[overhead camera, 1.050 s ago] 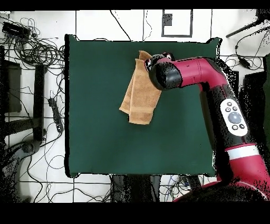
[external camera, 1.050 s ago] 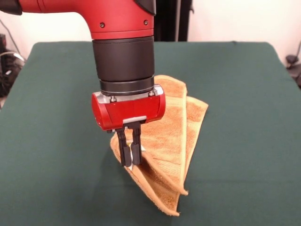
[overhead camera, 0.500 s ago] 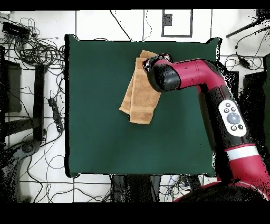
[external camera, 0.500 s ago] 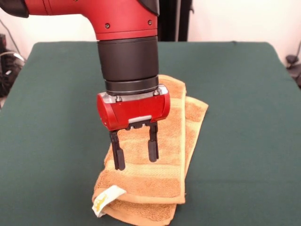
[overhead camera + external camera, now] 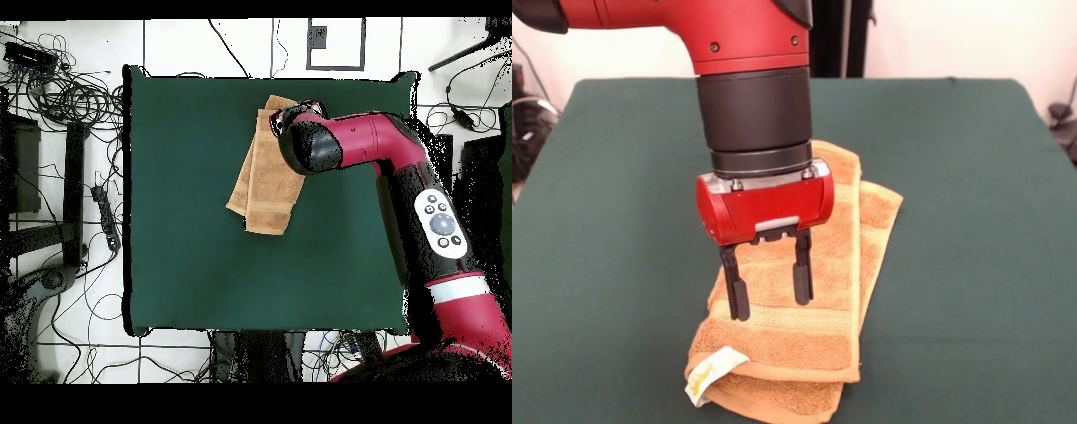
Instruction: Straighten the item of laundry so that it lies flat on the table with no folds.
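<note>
The towel (image 5: 803, 300) lies folded on the dark green desk (image 5: 971, 265) directly under the claw (image 5: 768, 300), whose two black fingers (image 5: 738, 291) stand well apart with nothing between them, their tips hanging just above the orange-tan cloth; from the front view it is hard to say whether the tips graze the pile or clear it. Above the fingers sits the red claw housing (image 5: 765, 205), then a thick black cylindrical collar (image 5: 755, 119) and the red arm (image 5: 680, 31) reaching in from the upper edge. The towel is doubled over on itself in more than one layer: an upper flap runs as a long strip from behind the claw toward the near edge, with a paler woven band (image 5: 777, 320) crossing it close to its near end, and a second layer pokes out beyond it on one side, forming a separate corner (image 5: 887, 201). At the near end of the bundle the edges are rolled under, and a small white-and-yellow care tag (image 5: 710, 374) sticks out from the fold. In the overhead view the towel (image 5: 262, 180) shows as a narrow slanted strip in the upper middle of the desk (image 5: 200, 260), one end hidden beneath the arm's head (image 5: 312, 145), with wide green cloth open all round it.
</note>
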